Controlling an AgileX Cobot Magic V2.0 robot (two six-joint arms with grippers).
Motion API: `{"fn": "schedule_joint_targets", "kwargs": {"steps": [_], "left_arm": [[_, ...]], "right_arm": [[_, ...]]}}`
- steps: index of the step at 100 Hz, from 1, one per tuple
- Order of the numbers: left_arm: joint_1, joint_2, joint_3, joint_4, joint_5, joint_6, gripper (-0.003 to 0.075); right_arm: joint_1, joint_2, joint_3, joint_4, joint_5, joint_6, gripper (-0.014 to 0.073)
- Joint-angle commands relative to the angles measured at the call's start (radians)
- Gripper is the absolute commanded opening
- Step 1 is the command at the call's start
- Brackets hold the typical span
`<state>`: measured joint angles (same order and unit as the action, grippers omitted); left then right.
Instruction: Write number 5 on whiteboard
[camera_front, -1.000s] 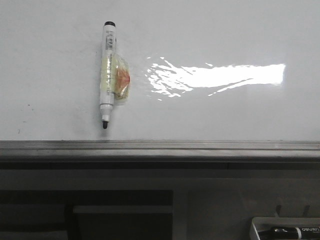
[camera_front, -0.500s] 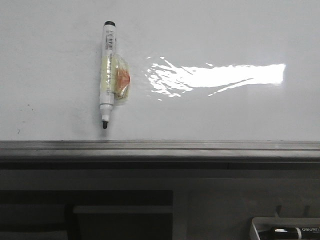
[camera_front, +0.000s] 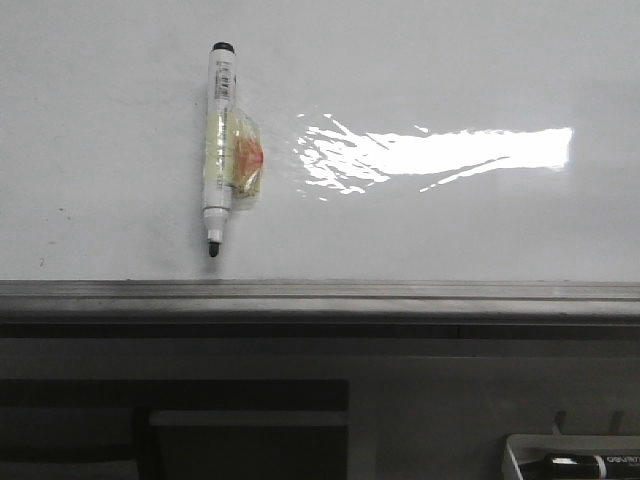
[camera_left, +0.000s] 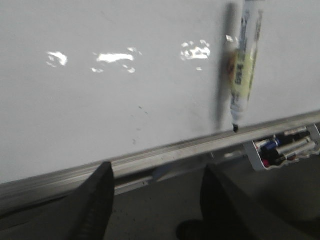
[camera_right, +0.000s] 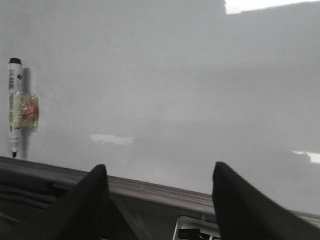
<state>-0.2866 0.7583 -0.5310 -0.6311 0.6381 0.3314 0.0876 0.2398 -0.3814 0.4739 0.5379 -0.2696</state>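
Note:
The whiteboard (camera_front: 420, 60) fills the front view, glossy white with a bright glare patch and a grey edge rail (camera_front: 320, 297). A white marker pen (camera_front: 218, 145) with a black tip and yellowish tape lies on it at the left, tip toward the rail. No drawn 5 shows on the board. The pen also shows in the left wrist view (camera_left: 243, 55) and the right wrist view (camera_right: 15, 105). My left gripper (camera_left: 157, 172) is open and empty, short of the rail. My right gripper (camera_right: 160, 175) is open and empty, reaching over the rail. Neither gripper shows in the front view.
A small white tray (camera_front: 575, 462) with a black marker sits below the rail at the right. It shows in the left wrist view (camera_left: 285, 152) with several markers. Dark shelf edges (camera_front: 250, 420) lie below the rail. Faint black specks (camera_front: 50, 235) mark the board's left.
The front view has shifted very slightly; the pen and board appear a few pixels to the right. Nothing else has changed.

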Motion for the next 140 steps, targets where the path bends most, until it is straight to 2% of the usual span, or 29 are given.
{"fn": "schedule_joint_targets", "kwargs": {"steps": [1, 24, 36, 44, 92, 106, 118, 124, 129, 140], "left_arm": [[-0.091, 0.07, -0.038, -0.057, -0.104, 0.015, 0.0325], [-0.33, 0.226, -0.04, -0.156, -0.388, 0.015, 0.0325], [-0.399, 0.302, -0.04, -0.235, -0.535, 0.015, 0.0326], [-0.416, 0.345, -0.051, -0.252, -0.572, 0.015, 0.0326], [-0.416, 0.548, -0.17, -0.248, -0.544, 0.015, 0.031], [-0.416, 0.569, -0.17, -0.248, -0.513, 0.015, 0.0193], [-0.416, 0.569, -0.17, -0.246, -0.488, 0.017, -0.0024], [-0.417, 0.563, -0.175, -0.237, -0.461, 0.039, -0.002], [-0.417, 0.554, -0.186, -0.222, -0.426, 0.093, -0.002], [-0.417, 0.529, -0.229, -0.176, -0.285, 0.312, -0.002]], "right_arm": [[0.02, 0.02, -0.038, 0.012, -0.06, -0.01, 0.0421], [0.044, 0.02, -0.038, 0.012, -0.058, -0.01, 0.0421], [0.044, 0.02, -0.038, 0.012, -0.058, -0.01, 0.0421], [0.044, 0.02, -0.038, 0.012, -0.058, -0.01, 0.0421], [0.044, 0.02, -0.038, 0.012, -0.059, -0.01, 0.0421], [0.044, 0.02, -0.038, 0.014, -0.058, -0.01, 0.0421], [0.054, 0.02, -0.04, 0.045, -0.042, -0.01, 0.0421], [0.072, 0.029, -0.052, 0.07, -0.002, -0.043, 0.0421], [0.091, 0.054, -0.069, 0.104, 0.057, -0.125, 0.0421], [0.15, 0.126, -0.107, 0.216, 0.135, -0.33, 0.0421]]}}
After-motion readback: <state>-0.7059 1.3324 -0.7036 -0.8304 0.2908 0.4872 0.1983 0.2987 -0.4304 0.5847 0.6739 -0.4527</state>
